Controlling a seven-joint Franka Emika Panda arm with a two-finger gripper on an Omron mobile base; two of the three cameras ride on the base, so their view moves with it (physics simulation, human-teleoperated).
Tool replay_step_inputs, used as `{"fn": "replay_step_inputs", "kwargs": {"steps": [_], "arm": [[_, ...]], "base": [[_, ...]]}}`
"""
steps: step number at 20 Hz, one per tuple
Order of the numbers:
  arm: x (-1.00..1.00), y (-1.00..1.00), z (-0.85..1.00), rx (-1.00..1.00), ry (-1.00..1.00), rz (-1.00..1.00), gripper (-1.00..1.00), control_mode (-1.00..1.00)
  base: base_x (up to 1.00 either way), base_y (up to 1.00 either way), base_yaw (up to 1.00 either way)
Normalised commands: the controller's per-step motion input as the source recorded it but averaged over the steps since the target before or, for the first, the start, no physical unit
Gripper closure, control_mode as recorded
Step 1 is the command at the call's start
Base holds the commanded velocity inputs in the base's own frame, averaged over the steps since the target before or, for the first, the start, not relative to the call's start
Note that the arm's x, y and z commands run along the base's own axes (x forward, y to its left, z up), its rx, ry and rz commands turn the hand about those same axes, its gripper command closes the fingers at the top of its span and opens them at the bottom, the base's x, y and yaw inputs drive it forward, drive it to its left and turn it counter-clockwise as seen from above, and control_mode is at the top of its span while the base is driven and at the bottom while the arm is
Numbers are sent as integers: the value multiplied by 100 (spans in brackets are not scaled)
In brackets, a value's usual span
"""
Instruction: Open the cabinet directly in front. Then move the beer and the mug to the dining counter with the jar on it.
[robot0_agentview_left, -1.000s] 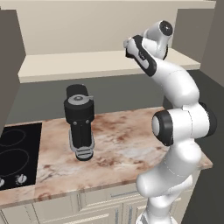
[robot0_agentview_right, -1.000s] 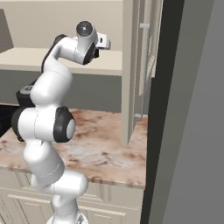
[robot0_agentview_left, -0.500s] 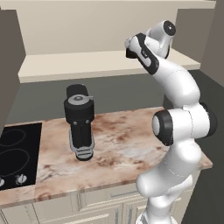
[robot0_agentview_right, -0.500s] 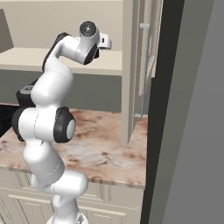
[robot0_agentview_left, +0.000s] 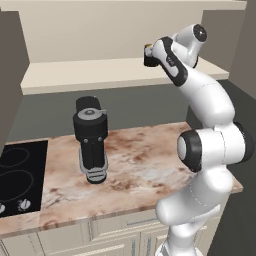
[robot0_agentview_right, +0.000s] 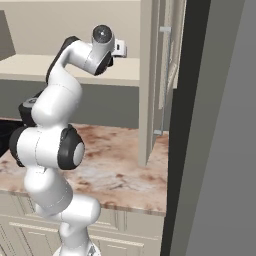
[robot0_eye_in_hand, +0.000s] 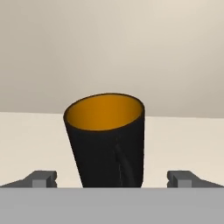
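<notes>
The cabinet (robot0_agentview_left: 90, 72) stands open, its door (robot0_agentview_right: 150, 75) swung out to the right with a grey bar handle. On its pale shelf (robot0_eye_in_hand: 188, 140) a dark mug (robot0_eye_in_hand: 107, 144) with an orange inside stands upright. My gripper (robot0_eye_in_hand: 112, 178) is open, one fingertip (robot0_eye_in_hand: 41, 178) on each side of the mug's base with a gap to it. In the left base view the gripper (robot0_agentview_left: 150, 56) is up at the shelf's right end, mostly hiding the mug (robot0_agentview_left: 148, 47). The beer, jar and dining counter are out of view.
A black coffee machine (robot0_agentview_left: 91, 140) stands on the marbled counter (robot0_agentview_left: 145, 165) below the shelf, and a black cooktop (robot0_agentview_left: 15, 170) lies at its left end. A dark wall (robot0_agentview_right: 215, 130) closes off the right side.
The hand has backed slightly away from the mug while the wrist joint swung a little to the right. The jaws stay wide.
</notes>
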Motion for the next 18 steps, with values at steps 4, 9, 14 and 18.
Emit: {"fn": "replay_step_inputs", "kwargs": {"steps": [4, 9, 14, 18], "arm": [[-19, -9, 0, 1, -1, 1, -100, -100], [-3, 0, 0, 0, 0, 0, -100, -100], [0, -1, -1, 0, 0, 0, -100, -100], [0, -25, -3, 2, 0, 2, -100, -100]], "base": [[0, 0, 0], [0, 0, 0], [0, 0, 0], [0, 0, 0]]}}
